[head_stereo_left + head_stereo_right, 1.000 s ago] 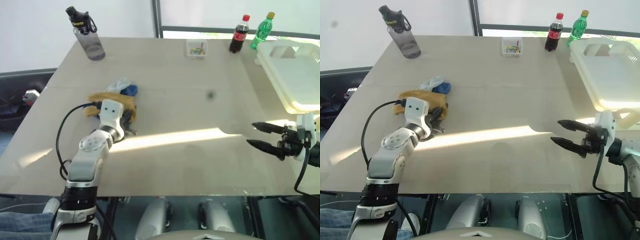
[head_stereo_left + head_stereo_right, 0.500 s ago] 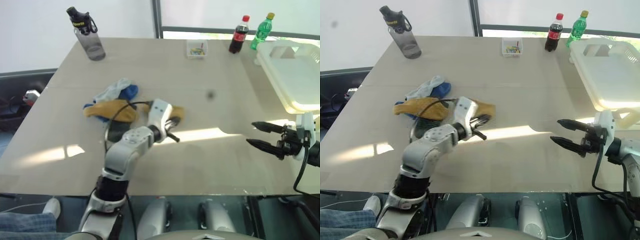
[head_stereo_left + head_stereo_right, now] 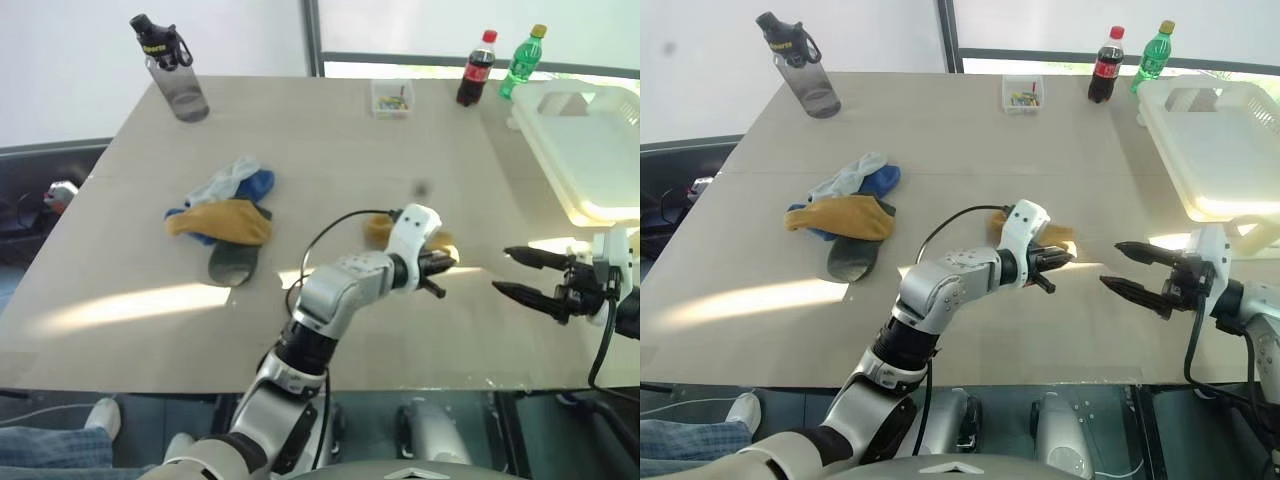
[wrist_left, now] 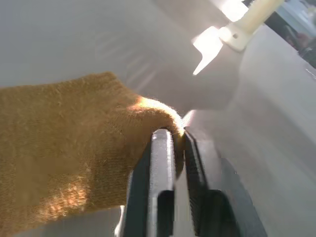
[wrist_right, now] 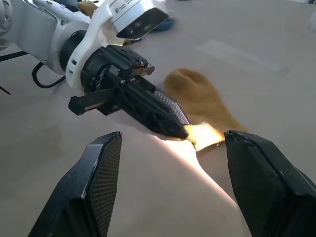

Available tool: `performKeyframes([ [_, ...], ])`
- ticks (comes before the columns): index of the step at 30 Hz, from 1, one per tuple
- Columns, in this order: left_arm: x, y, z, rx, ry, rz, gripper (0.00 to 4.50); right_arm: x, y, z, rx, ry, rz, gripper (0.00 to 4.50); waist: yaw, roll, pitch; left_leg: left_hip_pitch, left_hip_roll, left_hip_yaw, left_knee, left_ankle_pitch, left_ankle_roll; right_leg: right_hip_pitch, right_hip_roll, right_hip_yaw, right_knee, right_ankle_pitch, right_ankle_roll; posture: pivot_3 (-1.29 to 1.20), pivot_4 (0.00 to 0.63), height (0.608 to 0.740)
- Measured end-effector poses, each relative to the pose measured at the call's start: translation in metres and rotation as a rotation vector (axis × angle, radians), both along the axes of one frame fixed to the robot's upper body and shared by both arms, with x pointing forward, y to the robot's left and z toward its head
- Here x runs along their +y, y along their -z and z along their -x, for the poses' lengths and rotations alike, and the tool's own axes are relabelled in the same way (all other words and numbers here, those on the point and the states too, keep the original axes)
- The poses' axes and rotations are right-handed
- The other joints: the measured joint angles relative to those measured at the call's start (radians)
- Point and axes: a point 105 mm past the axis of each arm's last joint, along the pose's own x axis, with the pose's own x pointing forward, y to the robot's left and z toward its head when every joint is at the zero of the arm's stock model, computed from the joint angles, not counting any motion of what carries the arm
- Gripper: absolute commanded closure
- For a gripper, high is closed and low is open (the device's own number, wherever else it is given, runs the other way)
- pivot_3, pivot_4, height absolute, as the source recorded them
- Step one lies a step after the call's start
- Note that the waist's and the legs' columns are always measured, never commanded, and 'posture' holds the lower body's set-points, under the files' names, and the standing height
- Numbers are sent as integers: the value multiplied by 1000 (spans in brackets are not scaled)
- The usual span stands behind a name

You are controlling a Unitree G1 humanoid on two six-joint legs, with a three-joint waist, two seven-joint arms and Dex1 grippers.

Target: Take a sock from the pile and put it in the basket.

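The basket (image 3: 590, 150) is seen at two o'clock, nothing visible inside. A mustard sock (image 3: 1040, 232) is pinched by the left gripper (image 3: 1058, 258) mid-table; the right gripper (image 3: 1127, 268) is held spread at three o'clock.

Tabletop count: socks, drink containers, bins.

Two mustard yellow knit socks (image 3: 222, 219) (image 3: 385, 228), one bright blue sock (image 3: 258, 183), one pale grey-white sock (image 3: 224, 180), one dark green sock (image 3: 233, 264); one grey water bottle (image 3: 176, 72), one cola bottle (image 3: 474, 68), one green soda bottle (image 3: 523, 60); one small clear box (image 3: 393, 97); one white slotted plastic basket (image 3: 542, 147).

We see bare table (image 3: 330, 140) between the sock (image 3: 412, 236) in our left gripper (image 3: 447, 262) and the basket (image 3: 590, 150), with only our open right gripper (image 3: 512, 272) standing near that path.
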Motion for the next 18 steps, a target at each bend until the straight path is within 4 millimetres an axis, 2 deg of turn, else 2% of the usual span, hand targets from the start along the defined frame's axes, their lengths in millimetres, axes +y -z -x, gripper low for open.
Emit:
performKeyframes([
  [2, -2, -5, 2, 14, 10, 34, 1261, 0, -1, 1, -6, 3, 3, 1074, 0, 0, 0, 0, 0, 0, 0, 0, 0, 0, 0, 0, 0, 0, 0, 0, 150, 740],
  [5, 7, -16, -3, -2, 12, 76, 1261, 0, -1, 2, -6, 9, 5, 1074, -1, 0, 0, 0, 1, 0, 0, 0, 0, 0, 0, 0, 0, 0, 0, 0, 150, 740],
  [7, 22, -30, -14, -52, -13, 93, 1261, 0, 0, 2, -4, 13, 5, 1074, -1, 0, 0, 0, 1, 0, 0, 0, 0, 0, 1, 0, 1, 0, 0, 0, 150, 740],
  [9, 42, -48, -30, -180, -39, 77, 1261, 0, 0, 2, -4, 15, 5, 1074, -1, 0, 0, 1, 1, 0, 0, 0, 0, 0, 1, 0, 1, 0, 0, 0, 150, 740],
  [11, 66, -54, -53, -298, -85, -8, 1261, 0, 0, 1, -7, 14, 4, 1074, 0, 1, 0, 1, 0, 0, 0, 0, 0, 0, 1, 0, 0, 0, 0, 0, 150, 740],
  [13, 86, -45, -69, -322, -128, -89, 1261, 0, 0, 0, -6, 19, 8, 1074, 0, 1, 0, 1, 0, 0, 0, 0, 0, 0, 2, 0, 0, 0, 0, 0, 150, 740],
  [14, 99, -32, -79, -321, -148, -151, 1261, 1, 1, -2, 1, 29, 18, 1074, 0, 0, 0, 1, 0, 0, 0, 0, 0, 0, 3, 0, 0, 0, 0, 0, 150, 740],
  [18, 121, -4, -94, -300, -137, -259, 1261, 7, 14, -9, 41, 64, 78, 1074, 2, 0, 0, -1, -1, 0, 0, 0, 0, -1, 3, -1, 0, 0, 0, 0, 150, 740],
])
